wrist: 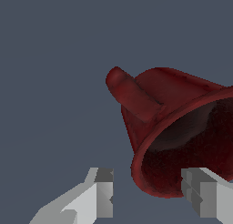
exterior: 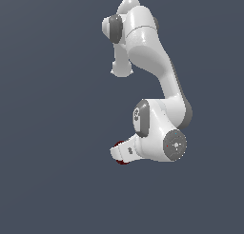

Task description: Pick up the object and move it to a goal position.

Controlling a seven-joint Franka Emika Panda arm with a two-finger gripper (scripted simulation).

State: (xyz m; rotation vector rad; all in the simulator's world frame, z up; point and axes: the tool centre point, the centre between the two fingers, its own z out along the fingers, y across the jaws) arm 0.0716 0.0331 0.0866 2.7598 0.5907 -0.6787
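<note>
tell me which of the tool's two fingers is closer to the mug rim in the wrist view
The finger on the side of the mug's dark opening; its tip overlaps the rim. The other finger shows grey floor between it and the mug.

The dark red mug (wrist: 182, 127) lies tilted, its dark inside and stubby side handle (wrist: 129, 93) showing; in the exterior view only a sliver (exterior: 123, 161) appears, seemingly beneath the arm's end.

A plain, flat slate-grey surface (exterior: 57, 180) fills both views, and the dark red mug (wrist: 182, 127) sits against it.
</note>
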